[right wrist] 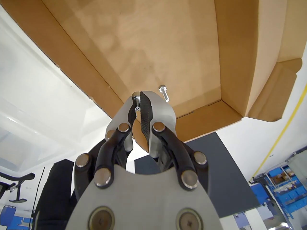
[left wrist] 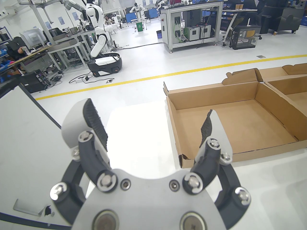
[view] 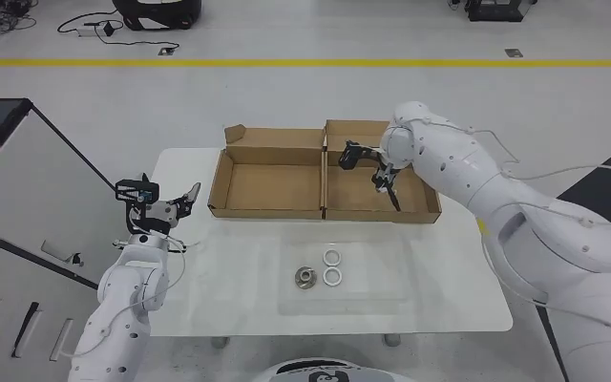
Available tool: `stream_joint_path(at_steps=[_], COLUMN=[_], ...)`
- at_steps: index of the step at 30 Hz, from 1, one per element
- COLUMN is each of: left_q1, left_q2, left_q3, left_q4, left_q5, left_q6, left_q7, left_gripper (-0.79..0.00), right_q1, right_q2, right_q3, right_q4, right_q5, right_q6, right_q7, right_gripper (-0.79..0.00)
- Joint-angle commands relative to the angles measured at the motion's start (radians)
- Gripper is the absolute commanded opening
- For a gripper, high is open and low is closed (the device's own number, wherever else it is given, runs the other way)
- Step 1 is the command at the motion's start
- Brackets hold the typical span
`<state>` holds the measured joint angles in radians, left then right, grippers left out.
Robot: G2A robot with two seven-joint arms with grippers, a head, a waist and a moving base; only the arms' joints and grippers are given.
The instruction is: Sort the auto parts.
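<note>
I work in a robotics lab on an open, factory-like floor. Beyond my table stands another humanoid robot (left wrist: pixel 95 28) on a wheeled base, near an aluminium-framed rack (left wrist: pixel 191 28) of electronics and workbenches (left wrist: pixel 62 47) crowded with monitors. A yellow line (view: pixel 305 63) marks off the pale floor.

One silver bolt (right wrist: pixel 137 102) clamped in the right gripper (right wrist: pixel 140 94) over the right cardboard box (right wrist: pixel 168 37), second bolt (right wrist: pixel 164 94) lying flat inside near a box corner, two white rings (view: pixel 328 277) touching, round metal part (view: pixel 305 277) just beside them, toward the front edge of the counter (view: pixel 439 286)
</note>
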<state>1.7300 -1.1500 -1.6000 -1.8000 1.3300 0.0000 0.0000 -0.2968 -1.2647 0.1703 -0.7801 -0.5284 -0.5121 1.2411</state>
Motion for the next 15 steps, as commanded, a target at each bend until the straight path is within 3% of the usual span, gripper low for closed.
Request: stream_joint_path(at_steps=[1,15], left_q1=[0.0,0.0], left_q2=[0.0,0.0], left_q3=[0.0,0.0], left_q4=[0.0,0.0], left_q5=[0.0,0.0], left_q6=[0.0,0.0], left_q7=[0.0,0.0], left_gripper=[0.0,0.0], right_q1=[-0.008,-0.064], right_q2=[-0.003,-0.048], right_q3=[0.002,0.007], right_q4=[0.002,0.125], right_q5=[-0.026,-0.091], right_q6=[0.025,0.063], right_q7=[-0.013,-0.096], right_gripper=[-0.785,-0.785])
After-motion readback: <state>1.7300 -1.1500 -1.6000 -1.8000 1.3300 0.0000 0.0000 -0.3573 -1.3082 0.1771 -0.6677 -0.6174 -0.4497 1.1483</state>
